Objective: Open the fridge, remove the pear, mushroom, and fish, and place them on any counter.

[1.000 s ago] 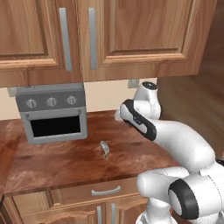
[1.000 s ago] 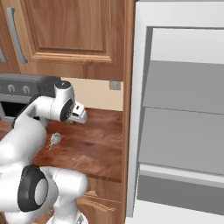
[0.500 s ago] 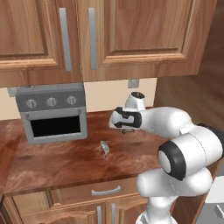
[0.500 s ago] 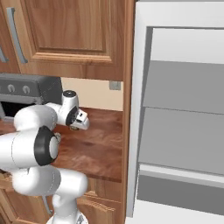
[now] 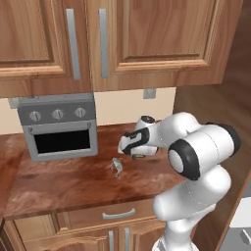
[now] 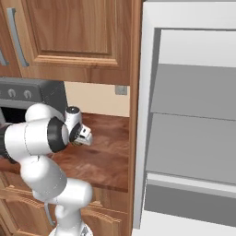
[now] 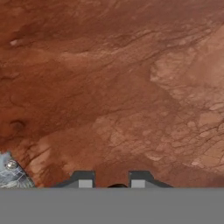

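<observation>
My gripper (image 5: 138,153) hangs just above the dark reddish counter (image 5: 73,182), pointing down, a little right of the small silvery fish (image 5: 116,165) that lies flat on the wood. The jaws stand narrow, shut on a small brown thing that looks like the mushroom (image 5: 139,157). In the hand view only a dark sliver of the mushroom (image 7: 117,186) peeks between the fingertips (image 7: 83,179), and the fish (image 7: 11,173) sits at the lower left corner. The fridge (image 6: 148,115) stands open at the right, its visible shelves bare. The pear is out of view.
A grey toaster oven (image 5: 59,128) sits on the counter to the left against the wall. Wooden upper cabinets (image 5: 122,39) hang overhead. A tall wooden panel (image 6: 134,92) separates the counter from the fridge. Drawers with silver handles (image 5: 117,214) run below the counter.
The arm has moved, its elbow rising and swinging away from the camera. The gripper has sunk lower over the counter and stayed close to the fish. Its jaws kept the same narrow gap.
</observation>
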Available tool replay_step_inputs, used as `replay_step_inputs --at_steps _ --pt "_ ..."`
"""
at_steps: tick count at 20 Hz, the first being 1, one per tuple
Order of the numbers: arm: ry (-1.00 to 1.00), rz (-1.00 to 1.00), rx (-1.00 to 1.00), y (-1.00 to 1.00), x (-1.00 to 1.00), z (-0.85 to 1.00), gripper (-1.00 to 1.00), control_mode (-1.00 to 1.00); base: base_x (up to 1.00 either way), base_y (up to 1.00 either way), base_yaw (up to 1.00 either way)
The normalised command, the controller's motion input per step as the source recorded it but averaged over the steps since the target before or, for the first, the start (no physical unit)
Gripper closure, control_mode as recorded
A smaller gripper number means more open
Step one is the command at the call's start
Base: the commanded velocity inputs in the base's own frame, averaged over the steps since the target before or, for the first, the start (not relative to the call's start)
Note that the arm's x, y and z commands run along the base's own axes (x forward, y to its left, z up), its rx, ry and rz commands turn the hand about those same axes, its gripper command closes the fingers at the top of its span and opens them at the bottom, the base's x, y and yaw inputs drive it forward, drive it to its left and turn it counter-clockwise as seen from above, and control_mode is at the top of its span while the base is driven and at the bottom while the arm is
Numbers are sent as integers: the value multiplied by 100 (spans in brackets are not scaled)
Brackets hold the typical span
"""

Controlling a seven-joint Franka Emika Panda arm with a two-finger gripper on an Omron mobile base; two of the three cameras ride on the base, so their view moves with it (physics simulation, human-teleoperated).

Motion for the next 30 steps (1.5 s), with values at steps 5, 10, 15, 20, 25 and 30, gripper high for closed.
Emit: replay_step_inputs --at_steps 5,10,15,20,25,30 --pt "0 0 0 1 -1 -5 -100 -100 0 0 0" --pt "0 0 0 0 -6 8 -100 -100 0 0 0" --pt "-6 -1 -1 -2 -28 60 -100 -100 0 0 0" --pt "-8 0 0 -12 -93 100 -100 -100 0 0 0" --pt "-13 0 -2 -15 -100 100 -100 -100 0 0 0" --pt "-15 0 -3 -26 -95 100 -100 -100 0 0 0"
